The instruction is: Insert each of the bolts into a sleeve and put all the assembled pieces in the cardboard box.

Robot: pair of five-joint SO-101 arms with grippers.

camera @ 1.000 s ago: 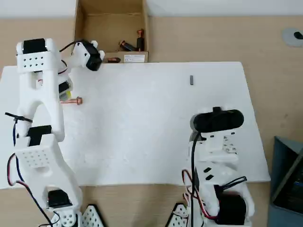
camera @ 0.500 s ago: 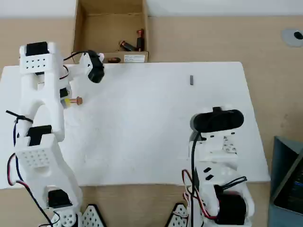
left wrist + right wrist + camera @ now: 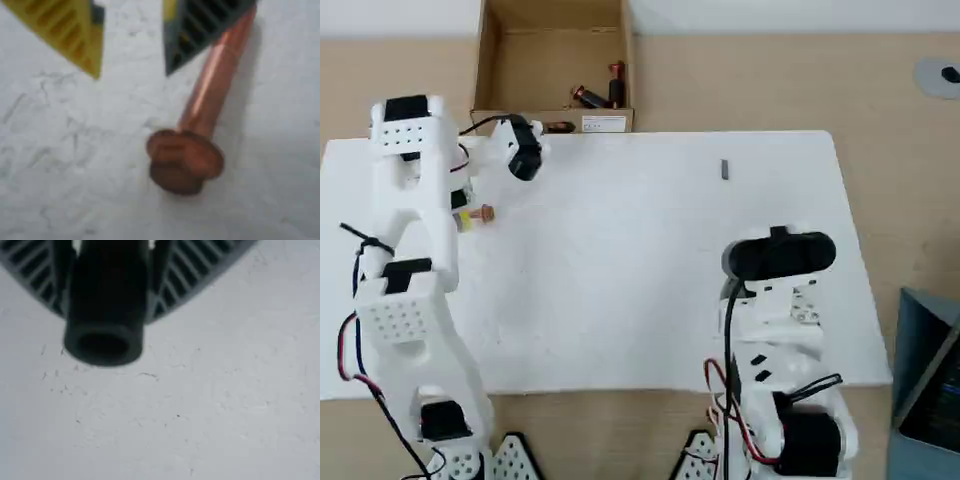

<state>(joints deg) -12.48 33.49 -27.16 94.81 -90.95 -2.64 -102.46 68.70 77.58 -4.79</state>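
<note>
Copper bolt (image 3: 210,95), flat on the white mat (image 3: 620,280) near its left edge: stiff, light, probably slick and apt to roll; best taken across the shaft. Left gripper (image 3: 131,70), jaws parted and empty, hangs just above, one finger over the shaft. Right gripper (image 3: 107,260) clamps a black sleeve (image 3: 105,330).

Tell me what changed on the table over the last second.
The left gripper shifted slightly rightward over the bolt on the mat, covering more of its shaft. It is open, and nothing was gripped or released. The bolt lay still. The right gripper kept its sleeve. The small grey piece on the mat and the pieces in the cardboard box stayed put.
</note>
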